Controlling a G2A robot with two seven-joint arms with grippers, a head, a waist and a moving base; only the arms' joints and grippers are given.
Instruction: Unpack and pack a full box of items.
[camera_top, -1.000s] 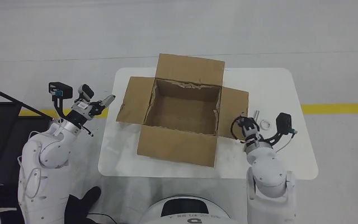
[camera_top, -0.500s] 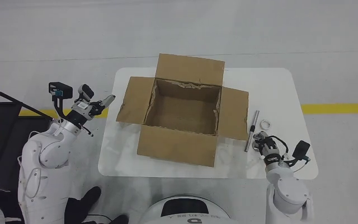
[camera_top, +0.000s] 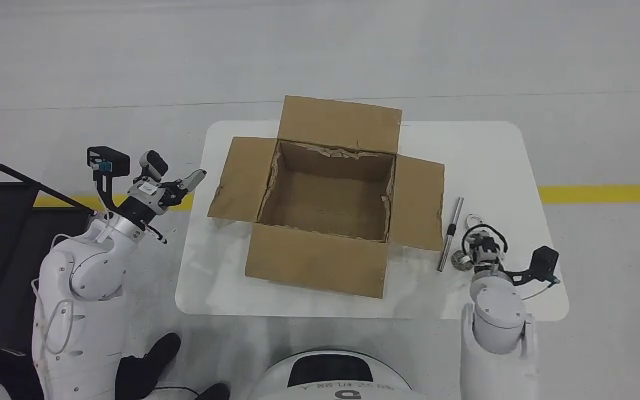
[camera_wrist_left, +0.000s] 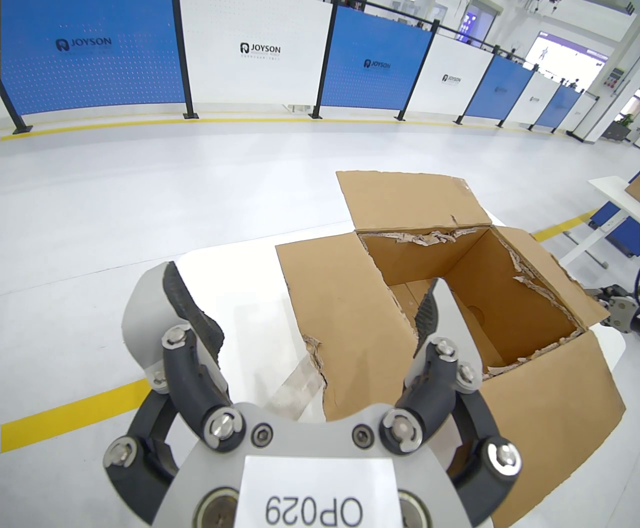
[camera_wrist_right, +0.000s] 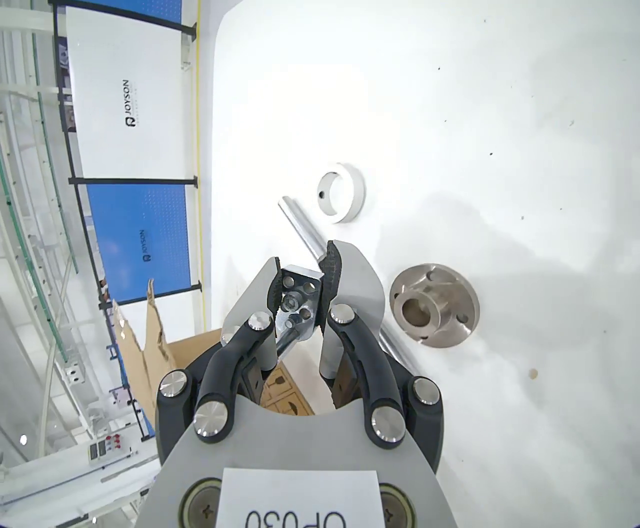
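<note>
Right gripper (camera_wrist_right: 302, 280) has moved across and down, clenched on a metal block (camera_wrist_right: 295, 300); rod (camera_wrist_right: 300, 222), flange (camera_wrist_right: 434, 305) and ring (camera_wrist_right: 341, 192) lie at box's (camera_top: 320, 262) three o'clock; left gripper (camera_wrist_left: 300, 280) released.

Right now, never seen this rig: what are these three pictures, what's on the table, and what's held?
It is a two-armed robot working at a white table. The top view looks down from a camera above its arms. Each of the other two pictures comes from a camera on one wrist, looking along that arm's fingers. On the table stands an open cardboard box with its flaps spread and nothing visible inside. Beside it lie a metal rod, a white ring and a flanged metal hub. The left fingers are open and hold nothing, just off the table's edge near the box. The right fingers are shut on a small metal block with holes, beside the rod.
</note>
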